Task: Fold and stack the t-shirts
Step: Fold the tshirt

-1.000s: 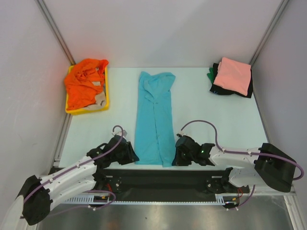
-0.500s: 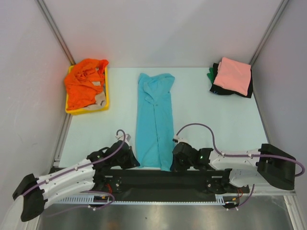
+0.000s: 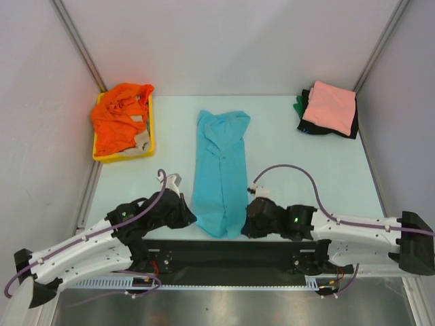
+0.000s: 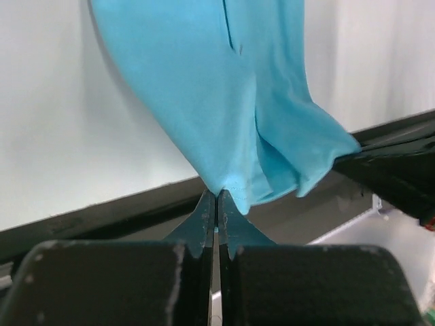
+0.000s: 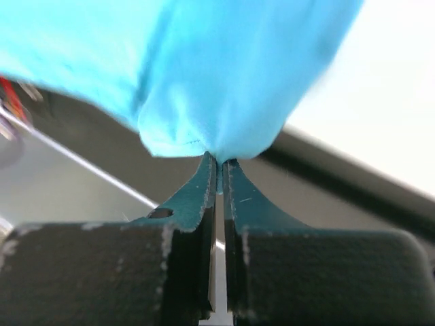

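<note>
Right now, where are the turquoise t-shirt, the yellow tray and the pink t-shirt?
turquoise t-shirt (image 3: 219, 170): top external view, middle of its body.
yellow tray (image 3: 152, 136): top external view, right rim.
pink t-shirt (image 3: 329, 106): top external view, centre of its top face.

Pale surface (image 3: 292, 170) carrying three things.
A turquoise shirt (image 3: 219, 163) lies lengthwise down the middle, its near end at the front edge; a yellow tray (image 3: 151, 132) sits in the far left corner, a folded stack (image 3: 329, 109) in the far right corner.
</note>
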`<move>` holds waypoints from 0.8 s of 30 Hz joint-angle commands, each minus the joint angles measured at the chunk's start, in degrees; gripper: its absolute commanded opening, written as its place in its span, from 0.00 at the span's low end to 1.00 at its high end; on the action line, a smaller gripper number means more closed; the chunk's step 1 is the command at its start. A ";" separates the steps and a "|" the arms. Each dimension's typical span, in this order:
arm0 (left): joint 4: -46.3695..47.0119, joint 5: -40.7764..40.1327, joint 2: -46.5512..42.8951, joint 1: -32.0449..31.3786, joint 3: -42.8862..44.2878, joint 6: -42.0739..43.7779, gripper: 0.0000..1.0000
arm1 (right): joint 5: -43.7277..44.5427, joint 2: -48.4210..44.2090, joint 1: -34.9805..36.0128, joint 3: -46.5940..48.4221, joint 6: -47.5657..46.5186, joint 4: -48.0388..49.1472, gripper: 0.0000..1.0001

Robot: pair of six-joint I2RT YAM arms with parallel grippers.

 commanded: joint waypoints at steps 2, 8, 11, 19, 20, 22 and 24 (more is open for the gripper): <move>-0.97 -6.60 6.86 1.24 6.93 5.56 0.00 | 0.62 1.65 -10.90 6.76 -8.88 -1.18 0.00; 6.14 -2.31 14.76 13.35 12.82 14.35 0.00 | -4.22 9.37 -22.06 14.76 -19.16 0.06 0.00; 10.28 0.86 20.29 20.04 15.89 18.48 0.00 | -6.94 14.12 -27.42 19.24 -23.12 1.20 0.00; 15.65 6.93 36.12 30.50 26.88 23.68 0.00 | -12.39 28.00 -38.58 31.11 -29.28 0.68 0.00; 15.91 7.63 37.79 30.95 27.58 23.85 0.00 | -13.01 29.15 -39.21 33.39 -29.64 0.32 0.00; 16.35 7.98 41.83 32.00 29.52 24.47 0.00 | -14.15 31.44 -40.44 34.98 -30.69 0.41 0.00; 16.09 7.99 44.39 32.71 31.45 24.82 0.00 | -15.46 34.51 -41.06 37.01 -31.48 0.67 0.00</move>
